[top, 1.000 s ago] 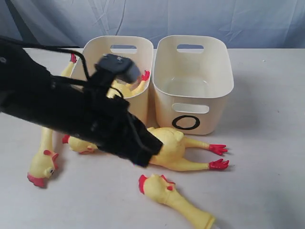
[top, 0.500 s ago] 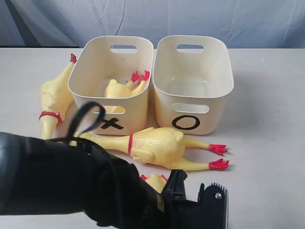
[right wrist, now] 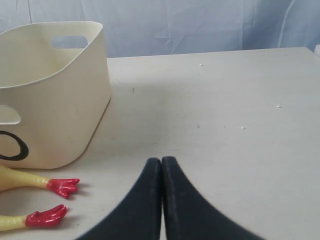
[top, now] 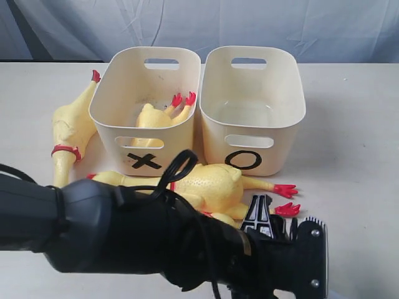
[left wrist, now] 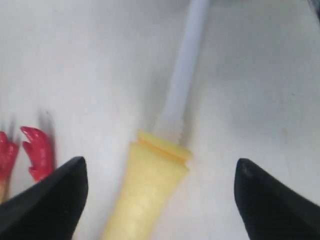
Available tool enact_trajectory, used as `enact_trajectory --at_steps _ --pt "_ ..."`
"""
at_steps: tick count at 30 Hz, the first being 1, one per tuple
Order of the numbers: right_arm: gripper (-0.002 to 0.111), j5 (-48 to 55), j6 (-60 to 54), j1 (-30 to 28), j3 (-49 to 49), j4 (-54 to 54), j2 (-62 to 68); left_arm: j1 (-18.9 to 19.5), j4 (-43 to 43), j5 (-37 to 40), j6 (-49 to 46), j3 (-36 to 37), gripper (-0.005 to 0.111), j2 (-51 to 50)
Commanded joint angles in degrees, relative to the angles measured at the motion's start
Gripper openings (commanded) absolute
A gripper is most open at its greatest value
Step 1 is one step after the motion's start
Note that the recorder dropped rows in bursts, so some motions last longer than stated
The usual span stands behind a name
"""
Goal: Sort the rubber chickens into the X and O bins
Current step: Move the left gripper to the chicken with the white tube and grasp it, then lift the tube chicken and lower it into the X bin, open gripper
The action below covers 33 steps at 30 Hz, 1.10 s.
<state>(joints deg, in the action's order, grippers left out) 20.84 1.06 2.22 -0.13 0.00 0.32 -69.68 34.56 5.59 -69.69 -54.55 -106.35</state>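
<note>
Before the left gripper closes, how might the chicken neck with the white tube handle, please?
Probably light and squashy: the neck looks like moulded rubber. Its round, tapered shape could roll inside the open left gripper. The thin white tube may flex.

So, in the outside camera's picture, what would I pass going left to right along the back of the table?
Loose chicken lying on the table → X bin → O bin.

Closed right gripper (right wrist: 161,165), O bin (right wrist: 60,100), 2 red feet (right wrist: 55,200)
</note>
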Motion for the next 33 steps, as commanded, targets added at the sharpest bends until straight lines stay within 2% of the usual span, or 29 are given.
enact_trajectory --at_steps 1,4,7,9,12,15,16,19,22,25,26,28,29,31,33 --pt "0.000 -0.13 0.08 0.19 0.13 0.00 -0.32 0.00 -0.76 -0.19 0.24 -1.45 0.074 -1.43" --pt "0.000 -0.13 0.08 0.19 0.13 0.00 -0.32 0.00 -0.85 -0.38 0.24 -1.65 0.070 -3.79" --pt "0.000 -0.13 0.08 0.19 0.13 0.00 -0.32 0.00 -0.24 1.04 0.34 -1.79 0.060 -6.61" --pt "0.000 -0.13 0.08 0.19 0.13 0.00 -0.32 -0.10 0.30 5.98 0.46 -2.15 0.048 -7.32" --pt "0.000 -0.13 0.08 0.19 0.13 0.00 -0.32 -0.10 0.15 14.19 0.76 -2.27 0.023 -6.59" --pt "0.000 -0.13 0.08 0.19 0.13 0.00 -0.32 -0.10 -4.20 20.91 3.10 -2.27 0.001 -3.25" --pt "0.000 -0.13 0.08 0.19 0.13 0.00 -0.32 -0.10 -6.75 21.59 6.01 -2.27 0.000 -1.82" --pt "0.000 -0.13 0.08 0.19 0.13 0.00 -0.32 -0.10 -18.13 21.94 18.58 -2.99 0.000 3.87" --pt "0.000 -0.13 0.08 0.19 0.13 0.00 -0.32 -0.10 -33.67 21.83 32.01 -4.56 0.000 10.13" --pt "0.000 -0.13 0.08 0.19 0.13 0.00 -0.32 0.03 -54.28 20.42 48.90 -6.12 0.000 16.49" --pt "0.000 -0.13 0.08 0.19 0.13 0.00 -0.32 0.18 -63.95 20.12 55.69 -6.79 0.000 18.29" --pt "0.000 -0.13 0.08 0.19 0.13 0.00 -0.32 1.22 -77.12 20.24 69.69 -7.70 0.000 21.20" --pt "0.000 -0.13 0.08 0.19 0.13 0.00 -0.32 2.16 -86.66 20.87 80.47 -8.20 0.000 22.39" --pt "0.000 -0.13 0.08 0.19 0.13 0.00 -0.32 5.36 -99.15 21.45 98.57 -8.76 0.000 23.63" --pt "0.000 -0.13 0.08 0.19 0.13 0.00 -0.32 10.16 -107.88 21.38 116.55 -8.86 0.000 23.77"
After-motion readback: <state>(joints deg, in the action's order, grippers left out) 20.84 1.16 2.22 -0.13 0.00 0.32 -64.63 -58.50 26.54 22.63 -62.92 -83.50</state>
